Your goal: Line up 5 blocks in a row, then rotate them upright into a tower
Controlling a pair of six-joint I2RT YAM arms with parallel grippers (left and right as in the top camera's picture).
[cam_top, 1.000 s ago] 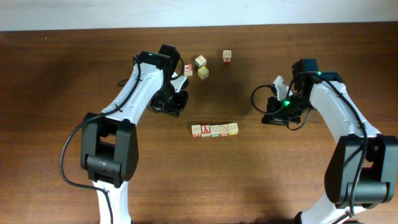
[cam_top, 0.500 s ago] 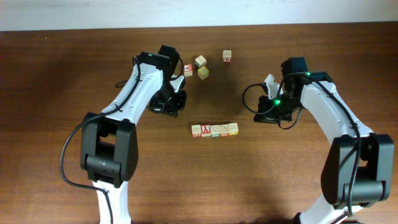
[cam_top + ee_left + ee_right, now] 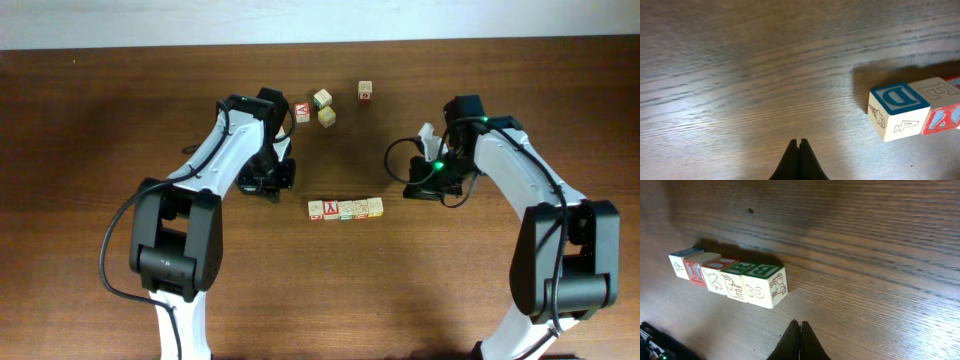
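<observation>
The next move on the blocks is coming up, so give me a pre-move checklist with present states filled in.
1. Left gripper empty: ok, shut on nothing.
2. Right gripper empty: ok, shut on nothing.
3. Jaws open for a grasp: not ok, both closed.
4. Row of blocks in line and touching: ok.
5. Both grippers apart from the row: ok.
6. Which blocks are already rotated: cannot tell.

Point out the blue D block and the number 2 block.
Blue D block (image 3: 898,97): left wrist view, top face.
Number 2 block (image 3: 756,292): right wrist view, front face.
</observation>
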